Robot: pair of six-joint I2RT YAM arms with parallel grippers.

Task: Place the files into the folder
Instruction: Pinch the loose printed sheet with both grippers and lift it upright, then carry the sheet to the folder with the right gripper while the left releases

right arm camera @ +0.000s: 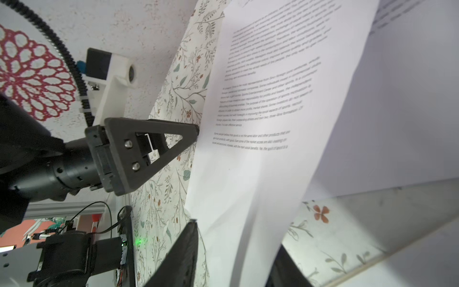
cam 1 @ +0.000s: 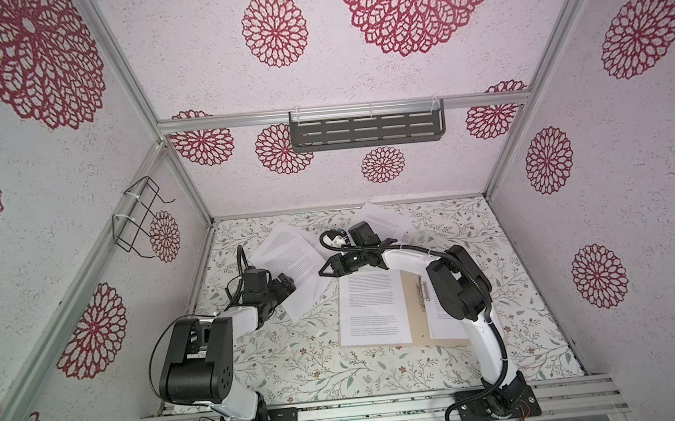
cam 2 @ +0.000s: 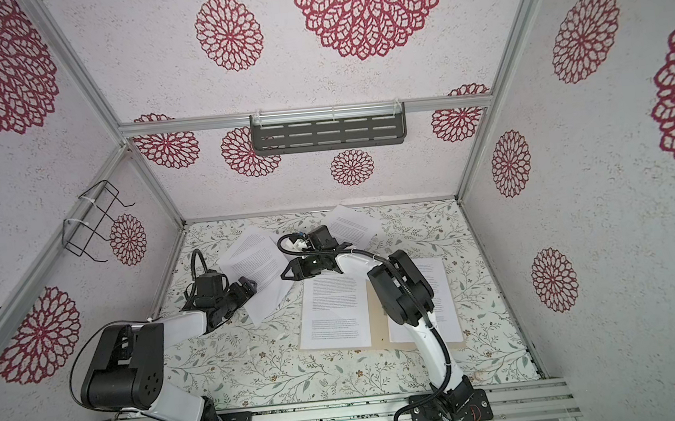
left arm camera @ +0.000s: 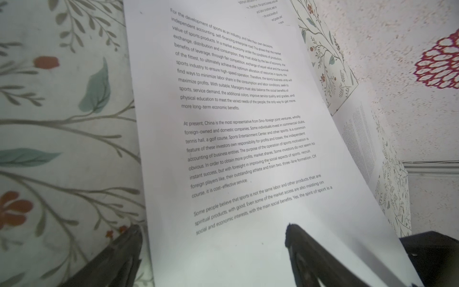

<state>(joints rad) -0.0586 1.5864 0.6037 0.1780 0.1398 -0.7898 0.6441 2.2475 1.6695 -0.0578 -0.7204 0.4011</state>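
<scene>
The tan folder (cam 1: 414, 296) lies open at the table's centre right in both top views. One printed file (cam 1: 374, 312) lies on its left leaf. Another (cam 2: 443, 294) on the right leaf is partly hidden by my right arm. Overlapping loose files (cam 1: 290, 257) lie at the back left, and a single file (cam 1: 382, 220) lies at the back. My left gripper (left arm camera: 213, 226) is open, one finger on the cloth and one over a file's near edge. My right gripper (right arm camera: 237, 233) is closing at the pile's right corner, with a bowed sheet (right arm camera: 260, 149) between its fingers.
A floral cloth (cam 1: 320, 367) covers the table. A black wire rack (cam 1: 140, 220) hangs on the left wall and a grey slotted shelf (cam 1: 366, 130) on the back wall. Aluminium rails (cam 1: 387, 415) carry both arm bases along the front edge.
</scene>
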